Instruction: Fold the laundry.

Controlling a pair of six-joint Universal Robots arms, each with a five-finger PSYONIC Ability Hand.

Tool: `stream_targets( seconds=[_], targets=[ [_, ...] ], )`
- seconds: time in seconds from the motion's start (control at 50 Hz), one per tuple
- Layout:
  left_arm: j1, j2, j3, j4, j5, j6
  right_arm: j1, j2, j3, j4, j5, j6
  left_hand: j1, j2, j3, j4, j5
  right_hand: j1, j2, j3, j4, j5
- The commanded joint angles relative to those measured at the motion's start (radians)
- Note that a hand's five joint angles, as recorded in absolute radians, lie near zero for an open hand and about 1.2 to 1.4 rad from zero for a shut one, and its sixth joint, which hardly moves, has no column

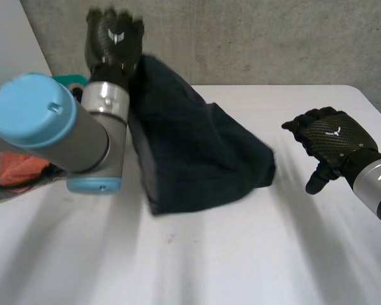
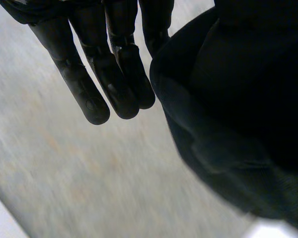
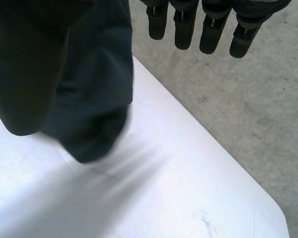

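1. At 6 o'clock, nearest: white surface, landing zone.
2. 3 o'clock: right hand hovers, fingers relaxed, holding nothing.
3. Centre: dark cloth, bunched, hangs with its lower end clear of the surface.
4. 11 o'clock, far: left hand raised, fingers straight, pressed together, pinching the cloth's top.
5. Step looks like lift-out, no fold yet. Next: right hand takes a free corner, spread flat.

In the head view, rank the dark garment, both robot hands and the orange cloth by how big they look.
1. dark garment, largest by far.
2. right robot hand and left robot hand: look alike; the left is raised toward the camera, so unranked.
3. orange cloth, smallest, partly behind the left arm.
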Motion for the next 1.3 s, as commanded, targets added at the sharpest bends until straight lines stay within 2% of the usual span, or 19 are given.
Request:
stream_targets(
  seconds=[0.02,0.08,0.22,0.24,0.26,0.32,0.36,0.44,0.58,0.72,0.8,0.9,0.98,1.06,1.16,1.2,1.24,1.28,1.3],
  targets=[
    [-0.118,-0.031,0.087,0.002,0.095,-0.072,0.006,0.027,-0.034,-0.009,0.035,0.091,0.250,0.201,0.208,0.199,0.264,-0.058,-0.042,-0.040,-0.034,-0.049],
    [-0.188,-0.094,0.098,-0.003,0.141,-0.124,-0.002,0.042,-0.038,-0.012,0.058,0.103,0.250,0.201,0.208,0.199,0.264,-0.058,-0.042,-0.040,-0.034,-0.049],
    [-0.279,-0.189,0.097,-0.015,0.233,-0.272,-0.017,0.051,-0.033,-0.056,0.106,0.103,0.250,0.201,0.208,0.199,0.264,-0.058,-0.042,-0.040,-0.034,-0.049],
    [-0.293,-0.200,0.091,-0.026,0.251,-0.307,-0.023,0.053,-0.030,-0.065,0.111,0.102,-0.136,-0.185,-0.178,-0.187,-0.122,-0.058,-0.042,-0.040,-0.034,-0.049],
    [-0.299,-0.202,0.087,-0.032,0.262,-0.322,-0.031,0.053,-0.028,-0.072,0.112,0.100,-0.349,-0.398,-0.392,-0.400,-0.336,-0.058,-0.042,-0.040,-0.034,-0.049],
    [-0.302,-0.199,0.081,-0.055,0.307,-0.367,-0.067,0.066,-0.027,-0.081,0.111,0.094,-0.781,-0.830,-0.823,-0.832,-0.767,-0.058,-0.042,-0.040,-0.034,-0.049],
    [-0.304,-0.188,0.081,-0.067,0.314,-0.370,-0.078,0.074,-0.030,-0.079,0.103,0.094,-0.938,-0.987,-0.980,-0.989,-0.924,-0.058,-0.042,-0.040,-0.034,-0.049],
    [-0.288,-0.127,0.081,-0.101,0.310,-0.371,-0.080,0.073,-0.039,-0.073,0.097,0.094,-0.930,-0.979,-0.972,-0.980,-0.916,-0.058,-0.042,-0.040,-0.034,-0.049],
    [-0.152,0.097,-0.032,-0.193,0.310,-0.368,-0.074,0.065,-0.039,-0.058,0.066,0.071,-0.930,-0.979,-0.972,-0.980,-0.916,-0.058,-0.042,-0.040,-0.034,-0.049],
    [-0.063,0.231,-0.210,-0.274,0.316,-0.365,0.023,-0.041,-0.025,0.017,0.006,0.082,-0.945,-0.993,-0.987,-0.995,-0.931,-0.058,-0.042,-0.040,-0.034,-0.049],
    [0.012,0.264,-0.311,-0.280,0.319,-0.364,0.075,-0.046,-0.010,0.020,0.000,0.076,-0.939,-0.987,-0.981,-0.989,-0.925,-0.058,-0.042,-0.040,-0.034,-0.049],
    [0.115,0.246,-0.353,-0.280,0.322,-0.361,0.168,0.026,-0.002,0.024,0.009,0.074,-0.930,-0.979,-0.972,-0.980,-0.916,-0.058,-0.042,-0.040,-0.034,-0.049],
    [0.153,0.118,-0.328,-0.293,0.322,-0.335,0.222,0.094,-0.001,0.028,0.029,0.073,-0.933,-0.981,-0.975,-0.983,-0.919,-0.019,-0.003,-0.001,0.005,-0.010],
    [0.160,0.002,-0.281,-0.360,0.324,-0.232,0.239,0.137,0.027,0.024,0.095,0.073,-0.933,-0.982,-0.975,-0.983,-0.919,0.034,0.051,0.053,0.059,0.043],
    [0.149,-0.086,-0.247,-0.527,0.321,-0.080,0.250,0.180,0.061,-0.007,0.166,0.070,-0.918,-0.967,-0.960,-0.969,-0.904,0.069,0.086,0.088,0.094,0.078],
    [0.140,-0.108,-0.242,-0.570,0.319,-0.071,0.259,0.204,0.062,-0.032,0.180,0.070,-0.883,-0.932,-0.925,-0.934,-0.869,0.157,0.173,0.175,0.181,0.166],
    [0.114,-0.123,-0.235,-0.630,0.314,-0.069,0.267,0.241,0.062,-0.082,0.189,0.070,-0.778,-0.827,-0.820,-0.829,-0.764,0.412,0.428,0.430,0.436,0.421],
    [0.091,-0.128,-0.229,-0.662,0.308,-0.071,0.265,0.258,0.056,-0.116,0.195,0.067,-0.558,-0.607,-0.601,-0.609,-0.545,0.731,0.748,0.750,0.756,0.740],
    [0.080,-0.131,-0.225,-0.675,0.307,-0.071,0.258,0.267,0.047,-0.145,0.206,0.065,-0.389,-0.437,-0.431,-0.439,-0.375,1.064,1.081,1.083,1.089,1.073]
  ],
)
